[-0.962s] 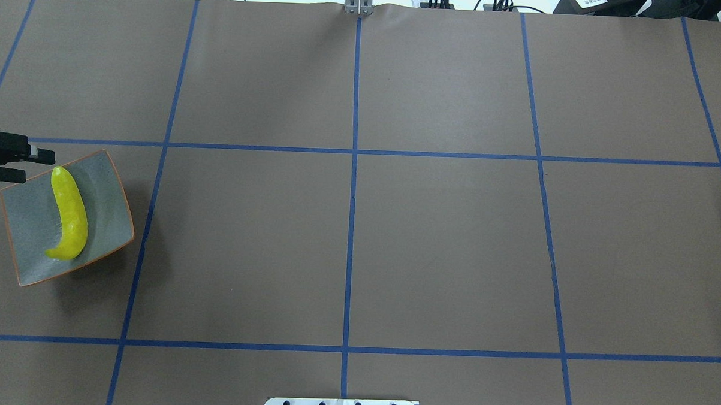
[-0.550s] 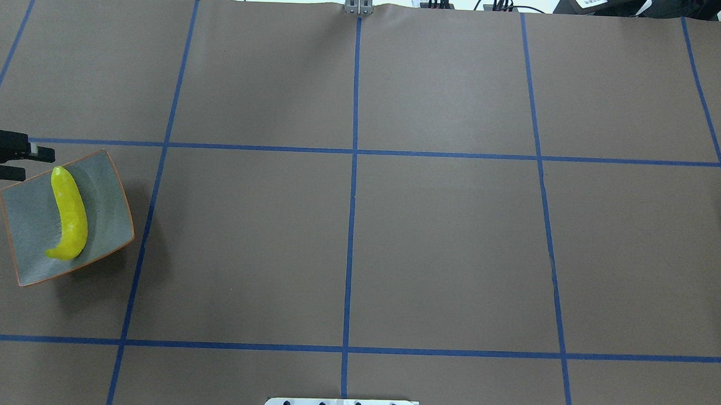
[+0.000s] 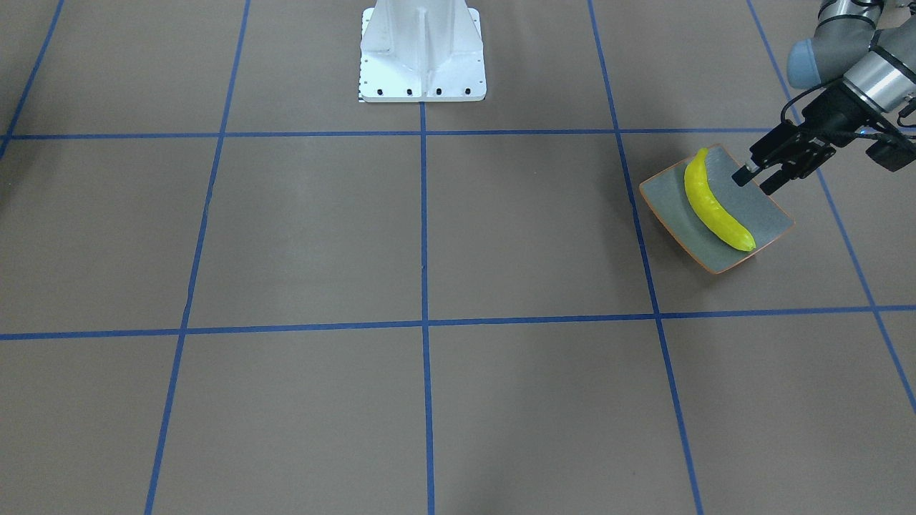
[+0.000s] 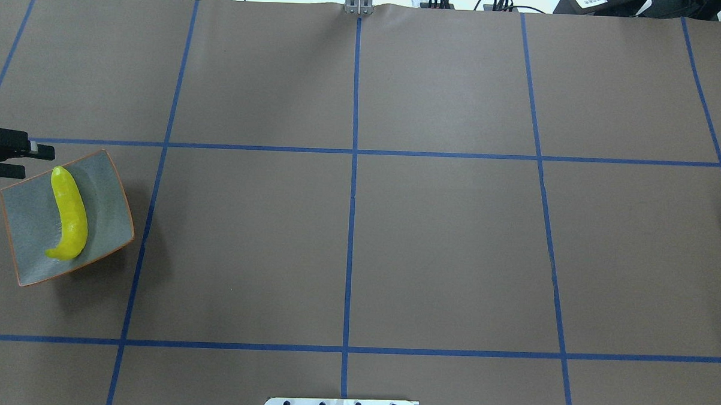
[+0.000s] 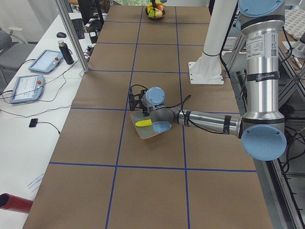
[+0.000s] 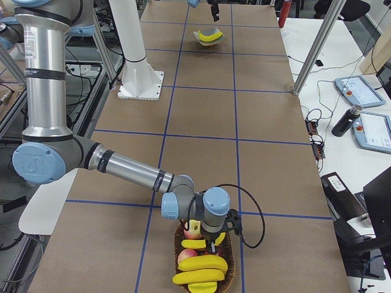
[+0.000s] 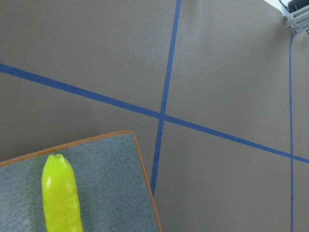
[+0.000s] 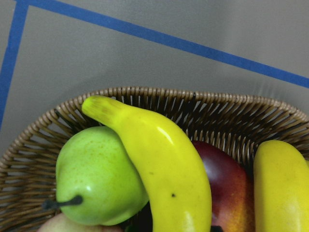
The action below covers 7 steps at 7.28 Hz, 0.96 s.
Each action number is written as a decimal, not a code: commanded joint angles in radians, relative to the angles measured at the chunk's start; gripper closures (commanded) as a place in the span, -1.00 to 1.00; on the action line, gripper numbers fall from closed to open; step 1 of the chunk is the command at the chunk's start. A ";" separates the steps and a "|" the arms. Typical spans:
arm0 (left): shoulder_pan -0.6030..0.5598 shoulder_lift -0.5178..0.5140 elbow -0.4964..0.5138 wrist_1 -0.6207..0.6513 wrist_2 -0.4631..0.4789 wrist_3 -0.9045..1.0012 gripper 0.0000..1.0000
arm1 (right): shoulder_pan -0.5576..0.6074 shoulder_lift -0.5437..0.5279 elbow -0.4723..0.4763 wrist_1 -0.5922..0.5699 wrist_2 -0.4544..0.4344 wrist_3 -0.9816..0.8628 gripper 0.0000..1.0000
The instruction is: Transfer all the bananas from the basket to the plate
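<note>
The right end effector (image 6: 215, 239) hangs directly over the basket (image 8: 159, 93); how far it is open cannot be told. Just beneath it, the top banana (image 8: 164, 169) lies diagonally, stem toward the rim. The left end effector (image 3: 760, 179), open and empty, is beside the plate (image 3: 766, 214) holding one delivered banana (image 3: 715, 204).

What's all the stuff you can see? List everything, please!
plate: one, blue-grey with orange rim, table's end on the robot's left.
banana: one, yellow, lying on the plate.
basket: one, brown wicker, table's other end.
bananas: at least three, yellow, in the basket.
pear: one, green, in the basket.
apples: about two, red, in the basket.
table: one, brown with blue lines.
tablets: two, grey-blue, side desk.
bottle: one, dark, side desk.
left gripper: one, black, open, at the plate's corner.
right gripper: one, black, down in the basket; open or shut unclear.
</note>
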 commanded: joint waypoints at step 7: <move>0.000 0.000 0.003 -0.002 -0.001 -0.002 -1.00 | 0.081 0.008 0.277 -0.211 0.013 -0.023 1.00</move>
